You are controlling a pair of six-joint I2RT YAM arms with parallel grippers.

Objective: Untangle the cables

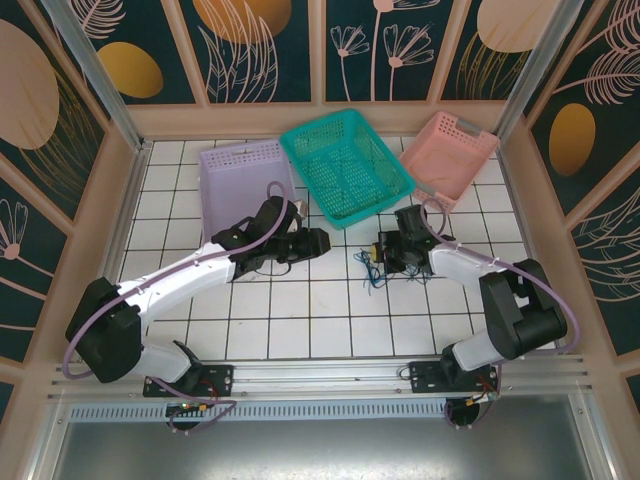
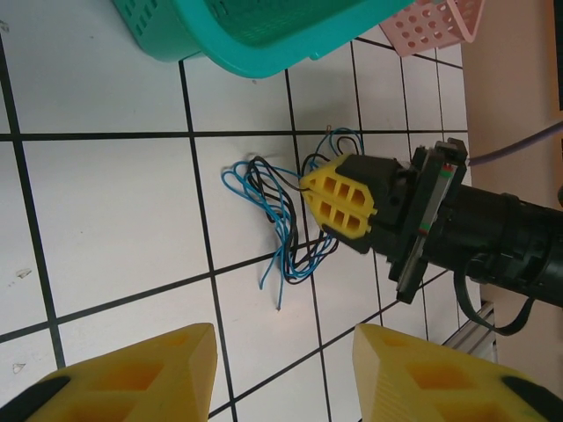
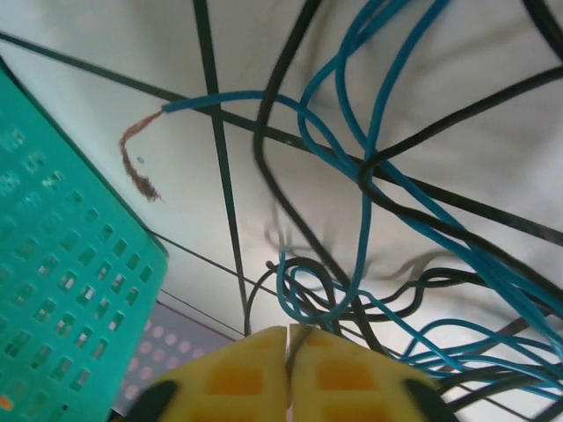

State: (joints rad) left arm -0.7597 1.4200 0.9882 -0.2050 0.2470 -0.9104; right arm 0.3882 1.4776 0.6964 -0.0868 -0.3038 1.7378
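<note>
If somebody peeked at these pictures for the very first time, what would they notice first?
Probably the messy tangle of thin blue and black cables in the middle of the white tiled table. The right gripper, yellow fingers pressed together, sits at its edge, while the left gripper hangs open nearby. Behind them stands a bright teal plastic basket.

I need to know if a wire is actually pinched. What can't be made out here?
Right wrist: the right tool is shut; its own tips hide whether a strand of the cables is caught.
Top external: crossings too small to trace.
Left wrist: the bottom edge cuts off most of the left tool.
</note>
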